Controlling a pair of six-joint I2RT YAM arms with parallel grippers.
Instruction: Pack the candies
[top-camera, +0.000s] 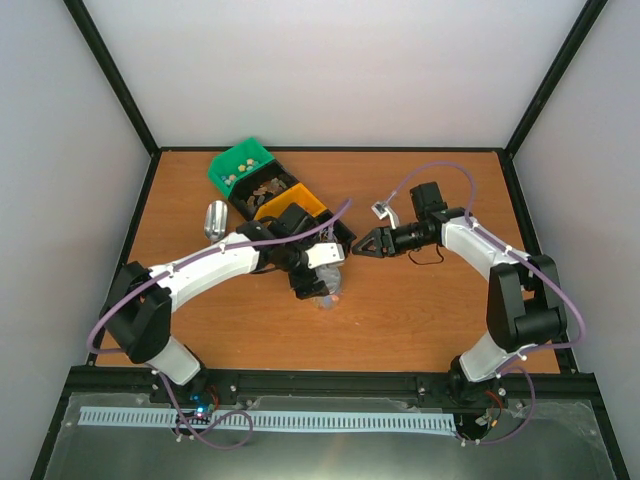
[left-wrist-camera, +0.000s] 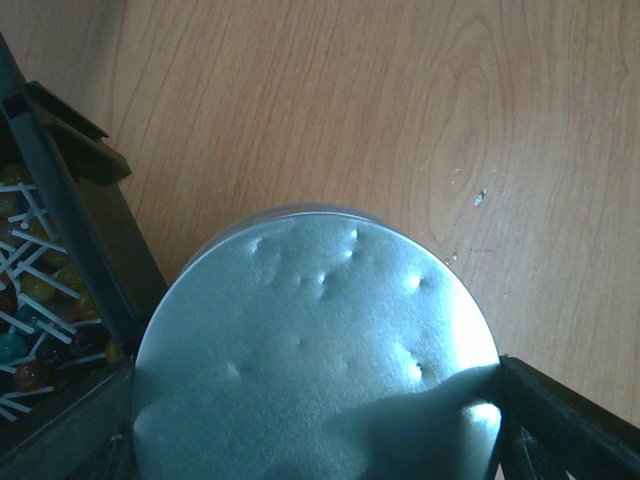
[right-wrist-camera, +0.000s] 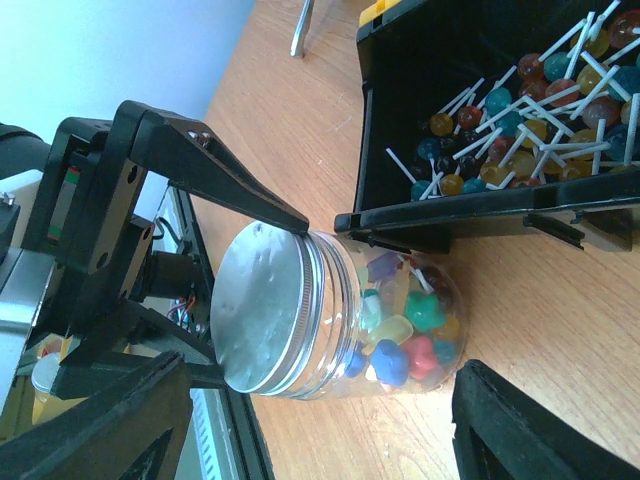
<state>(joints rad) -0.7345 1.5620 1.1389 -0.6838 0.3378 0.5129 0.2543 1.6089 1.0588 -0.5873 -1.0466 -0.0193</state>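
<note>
- Candies (right-wrist-camera: 400, 325): blue, green, yellow and red pieces, heaped inside a clear jar (right-wrist-camera: 335, 300) directly under the left pincer (top-camera: 325, 290), from the base almost up to the threaded neck.
- Jar: upright on the wooden table (top-camera: 420, 310), capped by a round silver lid (left-wrist-camera: 320, 350) with a few small dents in its face.
- Left pincer: reaches in from above and grasps the lid, with dark fingers (right-wrist-camera: 235, 180) pressed to opposite edges of the rim.
- Right pincer (top-camera: 356, 246): released, jaws spread wide with nothing between them, pointed at the jar from the jar's right side, near it but apart.
- Lollipops (right-wrist-camera: 510, 110): more sweets on white sticks, with orange, red, blue and brown heads, piled in a black bin (right-wrist-camera: 480, 215) just beside the left pincer on its far side. Seemingly right against the jar, actual contact unclear.
- Past the black bin, farther from the left pincer toward the back left: an orange bin (top-camera: 305, 198), then a heap of brownish sweets (top-camera: 265, 187), then a green bin (top-camera: 245, 155) with pale sweets (top-camera: 240, 178) inside, all in one slanting row.
- Silver metal scoop (top-camera: 215, 220): flat on the table, well to the left of the left pincer, just beside that row of bins.
</note>
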